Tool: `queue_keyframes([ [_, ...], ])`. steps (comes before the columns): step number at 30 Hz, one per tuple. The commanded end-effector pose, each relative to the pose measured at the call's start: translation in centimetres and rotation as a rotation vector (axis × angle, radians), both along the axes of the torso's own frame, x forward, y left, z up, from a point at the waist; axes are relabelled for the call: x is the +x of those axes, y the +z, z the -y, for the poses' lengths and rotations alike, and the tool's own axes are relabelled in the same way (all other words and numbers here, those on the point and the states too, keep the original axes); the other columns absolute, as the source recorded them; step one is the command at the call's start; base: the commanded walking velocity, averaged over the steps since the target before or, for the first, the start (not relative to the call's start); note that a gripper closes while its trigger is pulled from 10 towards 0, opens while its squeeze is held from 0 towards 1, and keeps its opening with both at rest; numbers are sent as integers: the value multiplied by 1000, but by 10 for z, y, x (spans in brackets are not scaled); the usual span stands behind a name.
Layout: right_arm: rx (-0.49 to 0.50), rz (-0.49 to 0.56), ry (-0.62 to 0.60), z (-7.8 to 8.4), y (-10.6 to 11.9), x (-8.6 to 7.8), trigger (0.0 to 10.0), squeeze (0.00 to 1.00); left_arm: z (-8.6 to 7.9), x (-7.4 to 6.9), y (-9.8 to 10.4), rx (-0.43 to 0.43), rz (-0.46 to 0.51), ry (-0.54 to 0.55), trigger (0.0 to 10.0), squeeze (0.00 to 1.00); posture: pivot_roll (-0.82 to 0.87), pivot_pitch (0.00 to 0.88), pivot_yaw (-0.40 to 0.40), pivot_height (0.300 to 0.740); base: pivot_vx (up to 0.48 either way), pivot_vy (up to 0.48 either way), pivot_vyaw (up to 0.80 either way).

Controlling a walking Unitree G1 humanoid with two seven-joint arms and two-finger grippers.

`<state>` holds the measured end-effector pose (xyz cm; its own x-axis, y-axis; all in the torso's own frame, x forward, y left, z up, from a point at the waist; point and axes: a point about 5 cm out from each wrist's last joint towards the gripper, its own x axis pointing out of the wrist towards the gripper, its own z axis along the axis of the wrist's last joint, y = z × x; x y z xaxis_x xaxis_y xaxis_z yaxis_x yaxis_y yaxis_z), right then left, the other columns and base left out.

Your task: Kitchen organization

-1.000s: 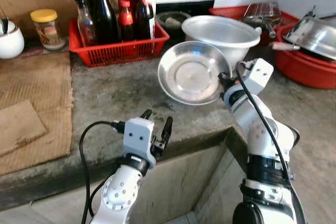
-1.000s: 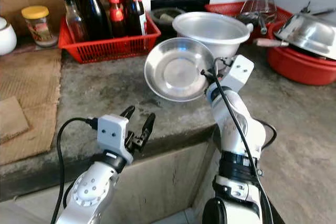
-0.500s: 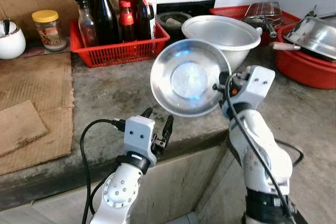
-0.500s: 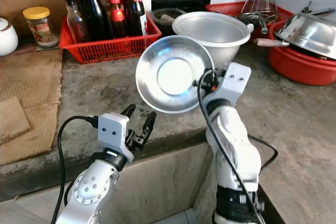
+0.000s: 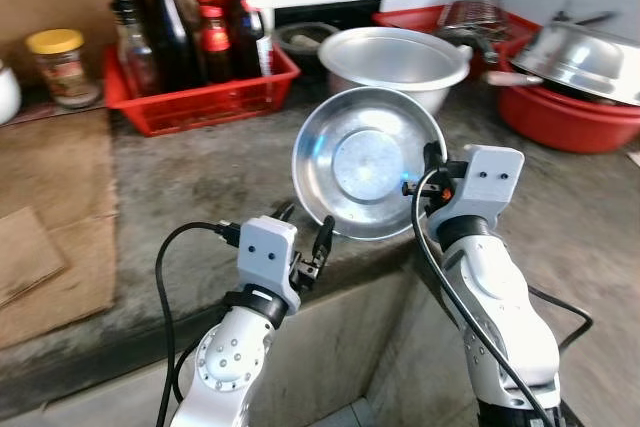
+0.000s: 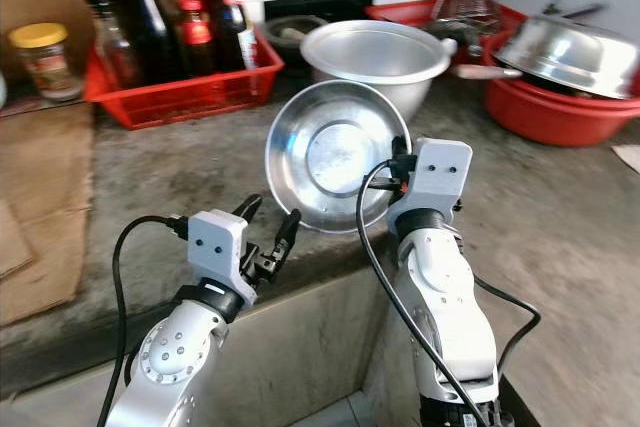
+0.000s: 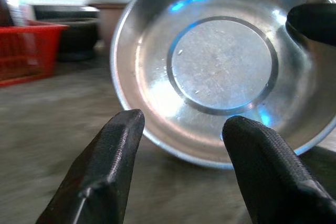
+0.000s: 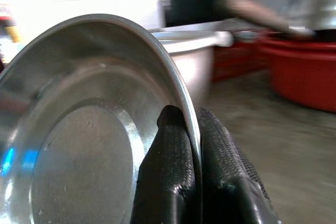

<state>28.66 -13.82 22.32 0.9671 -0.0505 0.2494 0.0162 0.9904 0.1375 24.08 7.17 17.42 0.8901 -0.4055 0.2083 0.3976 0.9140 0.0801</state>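
Steel plate (image 5: 365, 162) held up on edge above the front of the grey tabletop (image 5: 200, 177).
Right gripper (image 8: 190, 129) has its fingers clamped on the plate's rim (hollow side facing the robot); left gripper (image 5: 303, 237), fingers apart and holding nothing, hovers just below it, with a big metal bowl (image 5: 395, 57) behind.

Glossy metal dish (image 5: 367, 162), rough concrete counter (image 5: 210, 172)
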Motion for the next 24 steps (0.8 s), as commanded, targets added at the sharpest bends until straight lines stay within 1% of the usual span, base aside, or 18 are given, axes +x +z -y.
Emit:
queue_keyframes([
  [1, 4, 53, -7, 1, 8, -4, 0, 0, 3, -1, 0, -13, -10, -24, 10000, 0, 184, 46, -53, 740, 0, 0, -788],
  [3, 6, 52, -6, 1, 8, -3, 0, 0, 3, -1, 0, -14, -14, -19, 10000, 0, 184, 46, -53, 740, 0, 0, -788],
  [11, -1, 58, -16, 2, 9, -3, 0, 0, 2, 1, -3, 2, -13, -17, 10000, 0, 177, 40, -51, 740, 0, 456, -787],
  [12, -1, 59, -17, 2, 9, -3, 0, 0, 1, 1, -3, 12, -7, -11, 10000, 0, 176, 52, -47, 740, 0, 0, -781],
  [16, -1, 60, -22, 1, 9, -3, 0, 0, 1, 0, -4, 29, -8, -15, 10000, 0, 176, 53, -46, 740, 0, 0, -781],
  [18, -1, 61, -24, 1, 10, -3, 0, 0, 2, -1, -3, 54, 13, -24, 10000, 0, 176, 56, -46, 740, 0, -326, -781],
  [24, -6, 67, -33, 2, 11, -2, 0, 0, 2, -1, -5, 52, 2, -28, 10000, 0, 172, 59, -43, 740, 0, -424, -780],
])
